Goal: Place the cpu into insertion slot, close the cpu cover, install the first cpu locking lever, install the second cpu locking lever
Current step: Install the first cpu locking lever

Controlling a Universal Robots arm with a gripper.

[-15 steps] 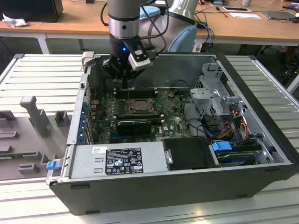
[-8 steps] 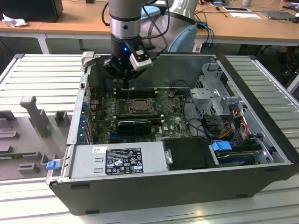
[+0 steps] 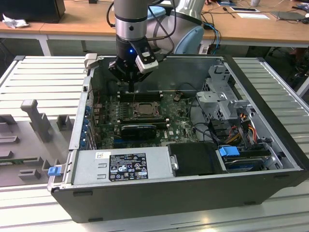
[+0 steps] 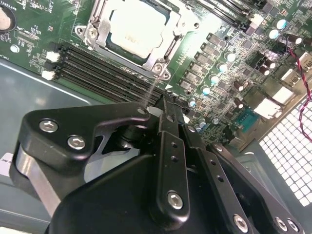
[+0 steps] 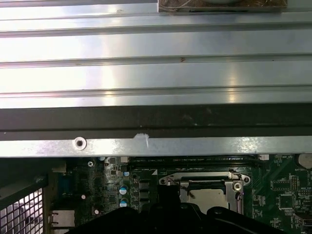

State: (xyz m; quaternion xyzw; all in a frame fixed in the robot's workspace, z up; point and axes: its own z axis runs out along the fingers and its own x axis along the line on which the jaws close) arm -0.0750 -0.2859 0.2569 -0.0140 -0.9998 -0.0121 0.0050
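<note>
Inside the open computer case, the cpu [image 3: 144, 109] [image 4: 136, 27] [image 5: 209, 197] lies in the insertion slot [image 4: 124, 61] with its pale metal face up. The cpu cover [image 4: 173, 34] lies flat around the chip as a dark-silver frame. My gripper [image 3: 131, 88] [image 4: 165, 103] hangs just above the board at the socket's far edge, fingers shut. A thin locking lever wire [image 4: 152, 87] rises from the socket's corner up to the fingertips. The fingers do not pinch it; whether they touch it is hidden.
Black memory slots [image 4: 97, 68] run beside the socket. The grey power supply [image 3: 123, 166] fills the case's near side, and a drive cage [image 3: 224, 96] with cables stands on the exterior view's right. The case wall [image 5: 156, 146] is close behind the gripper. Grey fixtures [image 3: 36, 121] sit outside.
</note>
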